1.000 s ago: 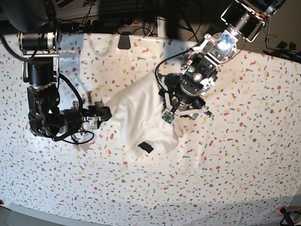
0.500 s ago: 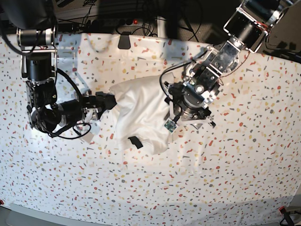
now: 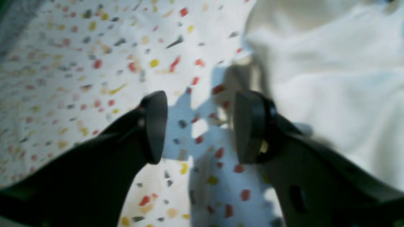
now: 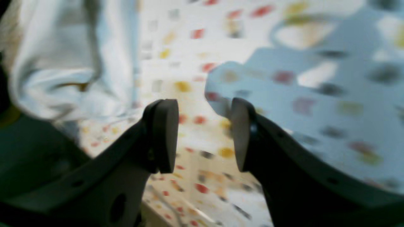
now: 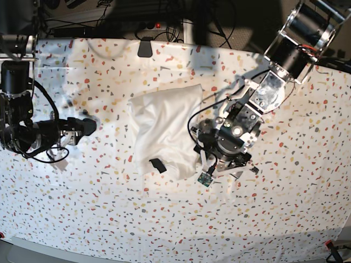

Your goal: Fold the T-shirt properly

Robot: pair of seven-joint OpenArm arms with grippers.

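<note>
The T-shirt [image 5: 164,127] lies as a compact white folded bundle in the middle of the speckled table, with a small black label [image 5: 158,165] at its near edge. Its print is hidden. My left gripper [image 5: 211,164] hovers just right of the bundle's near corner. In the left wrist view, the left gripper [image 3: 200,129] is open over bare tablecloth, with the T-shirt [image 3: 331,78] to its right. My right gripper [image 5: 88,125] sits well left of the shirt. The right wrist view shows that gripper [image 4: 202,135] open and empty, the T-shirt [image 4: 53,63] at upper left.
A speckled cloth [image 5: 109,208] covers the whole table. A black clip [image 5: 145,47] sits at the back edge, with cables [image 5: 126,24] behind it. A red clamp [image 5: 329,244] is at the near right corner.
Both grippers have pulled away from the shirt: the right one moved left, the left one moved down and right. The shirt has settled flat on the table.
</note>
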